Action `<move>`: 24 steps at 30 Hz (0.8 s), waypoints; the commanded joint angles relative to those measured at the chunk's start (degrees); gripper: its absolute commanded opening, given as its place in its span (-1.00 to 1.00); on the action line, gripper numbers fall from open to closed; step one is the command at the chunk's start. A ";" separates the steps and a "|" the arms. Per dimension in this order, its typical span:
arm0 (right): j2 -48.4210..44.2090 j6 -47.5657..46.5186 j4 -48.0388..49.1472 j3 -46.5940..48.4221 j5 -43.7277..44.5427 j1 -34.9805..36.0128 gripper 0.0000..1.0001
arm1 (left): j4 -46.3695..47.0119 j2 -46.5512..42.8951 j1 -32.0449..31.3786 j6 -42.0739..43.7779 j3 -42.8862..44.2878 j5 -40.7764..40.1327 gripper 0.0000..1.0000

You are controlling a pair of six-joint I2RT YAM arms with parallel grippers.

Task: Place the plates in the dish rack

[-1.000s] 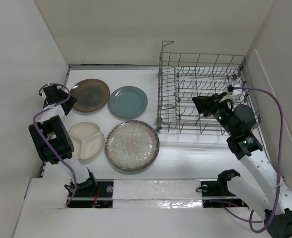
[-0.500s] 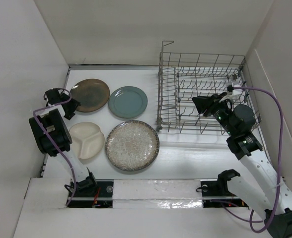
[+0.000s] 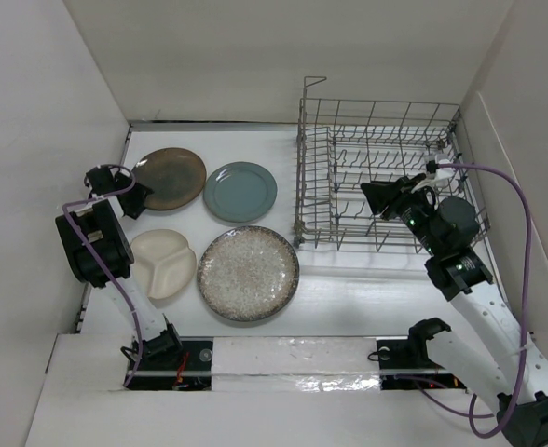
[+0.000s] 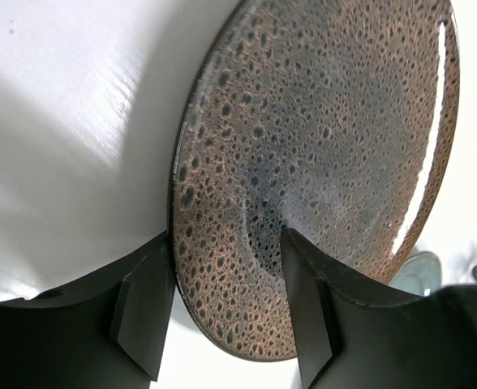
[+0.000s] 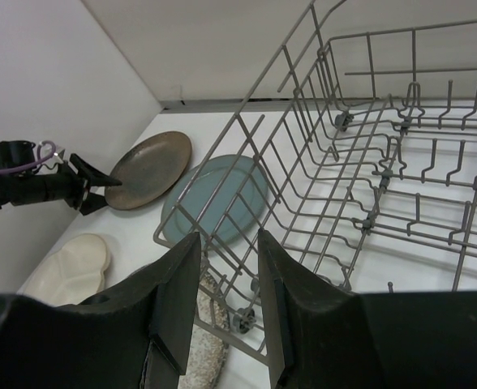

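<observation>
Four plates lie flat on the white table left of the dish rack (image 3: 313, 177): the brown plate (image 3: 169, 179), the grey-blue plate (image 3: 240, 192), the cream plate (image 3: 162, 264) and the large speckled plate (image 3: 248, 273). My left gripper (image 3: 130, 197) is low at the brown plate's left rim. In the left wrist view it (image 4: 226, 243) is open, one finger outside the rim and one over the brown plate (image 4: 328, 146). My right gripper (image 3: 374, 196) is open and empty above the rack's left part (image 5: 229, 243). The rack (image 5: 371, 219) holds no plates.
White walls close in the table at the left, back and right. The rack's tall gridded side stands between the plates and its tines. The right wrist view also shows the brown plate (image 5: 148, 168), the grey-blue plate (image 5: 222, 198) and the cream plate (image 5: 68, 267).
My left gripper has come down and forward to the brown plate's left rim. The right arm and the plates have not moved.
</observation>
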 commanded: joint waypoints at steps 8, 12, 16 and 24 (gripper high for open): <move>-1.98 -1.32 0.50 0.15 2.07 0.42 -0.20 | 4.64 1.09 0.42 -5.44 -2.38 0.74 -0.14; -2.33 -1.50 0.06 0.24 2.34 0.95 -0.20 | 6.05 1.36 0.42 -6.23 -2.46 1.44 -0.31; -2.77 -1.76 -0.12 0.24 3.13 1.47 -0.20 | 9.03 0.83 1.48 -7.20 -4.13 2.76 -0.64; -2.24 -1.85 -0.38 0.59 2.69 2.01 -0.20 | 17.47 -1.71 2.53 -8.96 -9.23 3.73 -1.00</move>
